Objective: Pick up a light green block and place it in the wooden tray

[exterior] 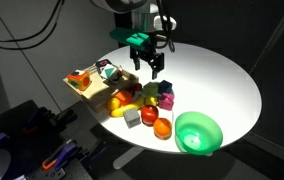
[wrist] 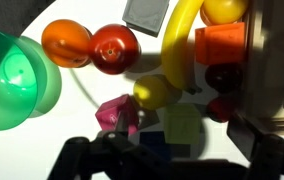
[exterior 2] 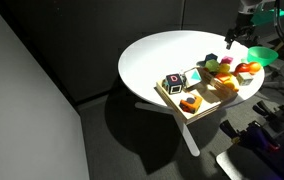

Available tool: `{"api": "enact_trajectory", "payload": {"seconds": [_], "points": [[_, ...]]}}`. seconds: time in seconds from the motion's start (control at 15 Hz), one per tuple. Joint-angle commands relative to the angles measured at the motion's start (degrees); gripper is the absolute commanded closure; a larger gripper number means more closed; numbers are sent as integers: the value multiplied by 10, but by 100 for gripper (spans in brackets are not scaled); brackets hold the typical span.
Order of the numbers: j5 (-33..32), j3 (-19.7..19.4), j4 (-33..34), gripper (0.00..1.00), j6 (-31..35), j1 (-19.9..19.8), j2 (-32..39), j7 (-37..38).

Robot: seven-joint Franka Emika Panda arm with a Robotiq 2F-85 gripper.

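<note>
the black robotiq gripper (exterior: 147, 69) hovers above a cluster of toys on the round white table (exterior: 222, 80), its fingers spread apart and closed on nothing. in the wrist view the small light green cube (wrist: 182, 126) lies on the tabletop between them, just beside a magenta block (wrist: 115, 113) and near the pale wooden tray (exterior: 90, 90) at the table's edge. a large bright green bowl (wrist: 12, 80) stands near the rim.

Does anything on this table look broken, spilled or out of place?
Nothing looks spilled or broken. Toys sit jumbled tightly between the wooden tray and the green bowl, the light green block hemmed in among them.
</note>
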Motion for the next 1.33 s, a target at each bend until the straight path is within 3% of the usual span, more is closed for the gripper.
{"api": "enact_trajectory", "payload": {"seconds": [0.0, 0.8, 0.87, 1.27], "points": [[-17, 17, 42, 0, -1, 0, 44, 16], [-38, 25, 149, 0, -4, 35, 155, 93], [-26, 34, 122, 0, 1, 26, 137, 76], [-27, 35, 126, 0, 0, 26, 144, 77]]}}
